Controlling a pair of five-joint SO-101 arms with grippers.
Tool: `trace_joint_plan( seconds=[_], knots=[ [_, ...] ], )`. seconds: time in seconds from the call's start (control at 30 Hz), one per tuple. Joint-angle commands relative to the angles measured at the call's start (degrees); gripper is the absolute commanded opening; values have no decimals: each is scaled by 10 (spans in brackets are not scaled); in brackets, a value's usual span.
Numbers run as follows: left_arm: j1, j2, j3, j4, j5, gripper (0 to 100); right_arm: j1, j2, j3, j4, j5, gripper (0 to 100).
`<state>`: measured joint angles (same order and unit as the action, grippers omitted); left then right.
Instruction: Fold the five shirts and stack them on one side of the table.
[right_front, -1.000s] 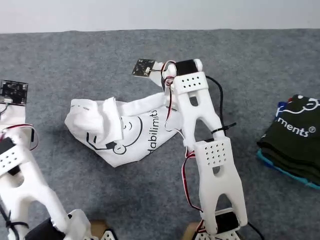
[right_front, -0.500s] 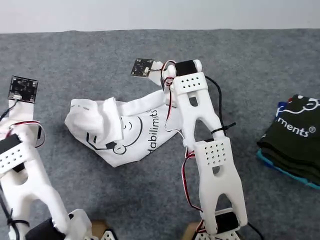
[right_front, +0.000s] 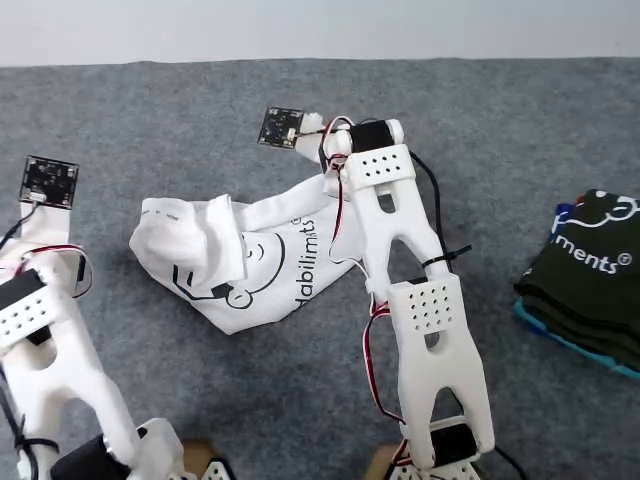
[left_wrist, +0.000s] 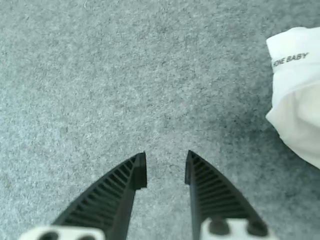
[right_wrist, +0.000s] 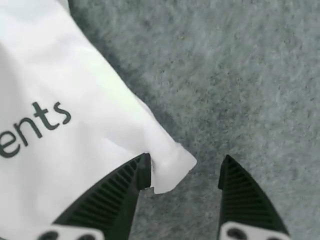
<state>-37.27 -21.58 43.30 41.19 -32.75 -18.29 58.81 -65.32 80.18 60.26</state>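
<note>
A crumpled white shirt (right_front: 240, 260) with black print lies left of the table's middle. My right arm (right_front: 385, 165) stands over its far right corner. In the right wrist view my right gripper (right_wrist: 186, 172) is open, and the shirt's corner (right_wrist: 167, 165) lies between its jaws, against one finger. My left arm (right_front: 35, 310) is at the table's left side. My left gripper (left_wrist: 165, 170) is open above bare grey mat, a short way from the shirt's collar end (left_wrist: 297, 110). A stack of folded dark shirts (right_front: 590, 275) sits at the right edge.
Grey felt mat (right_front: 150, 120) covers the whole table. The stack at the right edge has a blue layer (right_front: 560, 335) at its bottom. Bare mat lies between the white shirt and the stack, and along the far side.
My left arm has swung in from the left edge toward the shirt. The right wrist has shifted slightly away, and the shirt under it has not moved.
</note>
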Motion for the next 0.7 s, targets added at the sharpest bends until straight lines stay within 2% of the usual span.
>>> trace_joint_plan(
  seconds=[0.0,0.33,0.4,0.53,0.67],
  knots=[
    [3,-3,-3,-12,5,130,-11,-12,-30,-11,11,231],
    [0,-4,9,-13,5,130,-16,58,-30,-37,11,229],
    [0,-4,8,-13,5,130,-16,66,-30,-43,11,191],
    [0,-4,6,-13,5,130,-15,66,-30,-52,11,21],
    [2,-5,6,-13,5,130,-7,43,-30,-47,11,6]
  ],
)
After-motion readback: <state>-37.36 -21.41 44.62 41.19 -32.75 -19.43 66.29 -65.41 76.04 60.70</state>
